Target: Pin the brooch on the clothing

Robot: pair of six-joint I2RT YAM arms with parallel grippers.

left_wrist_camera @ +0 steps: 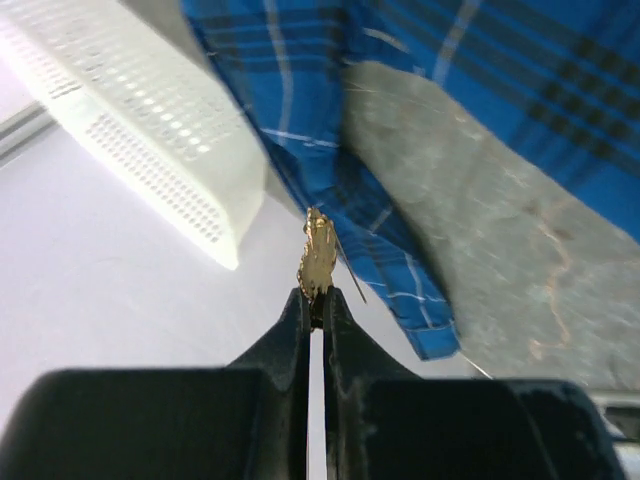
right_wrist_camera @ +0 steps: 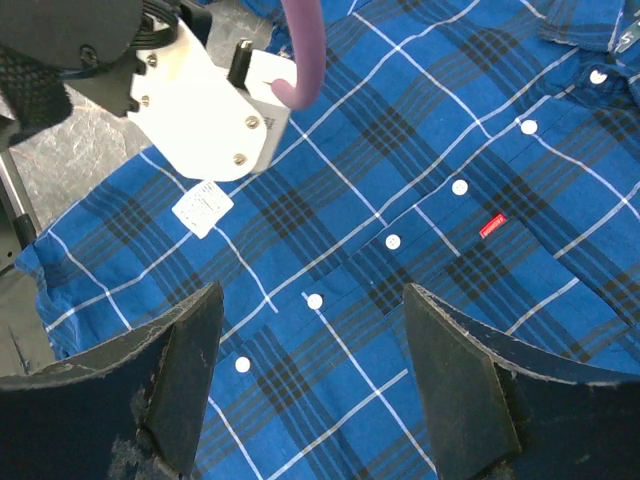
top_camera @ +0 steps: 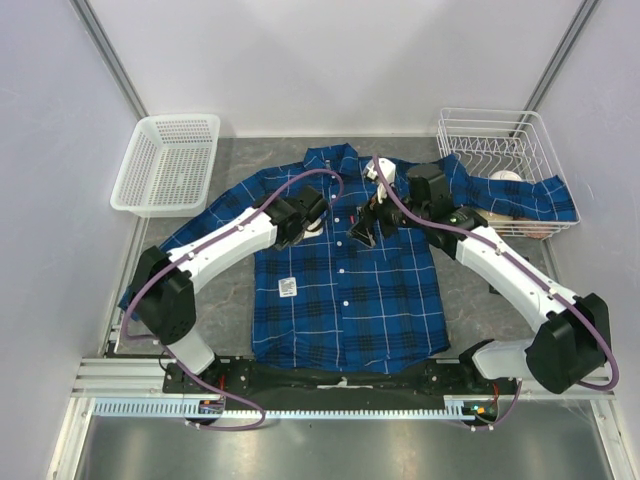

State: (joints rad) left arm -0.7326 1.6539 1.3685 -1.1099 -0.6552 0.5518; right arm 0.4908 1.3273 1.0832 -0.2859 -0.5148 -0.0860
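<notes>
The brooch (left_wrist_camera: 318, 255), a small gold leaf-shaped ornament with a thin pin sticking out, is pinched at the tips of my left gripper (left_wrist_camera: 313, 298), which is shut on it. In the top view the left gripper (top_camera: 313, 218) hovers over the left chest of the clothing (top_camera: 340, 300), a blue plaid shirt laid flat. My right gripper (top_camera: 365, 230) hangs over the shirt's button placket. In its wrist view the right gripper (right_wrist_camera: 312, 290) stands open above the buttons with nothing between its fingers. Blue plaid cloth (left_wrist_camera: 300, 90) fills only part of the background behind the brooch.
A white perforated basket (top_camera: 165, 165) stands at the back left. A wire rack (top_camera: 495, 150) at the back right has the shirt's sleeve draped into it. A white tag (right_wrist_camera: 203, 208) and a small red mark (right_wrist_camera: 492, 226) sit on the shirt. The left arm's white link (right_wrist_camera: 200, 110) is close by.
</notes>
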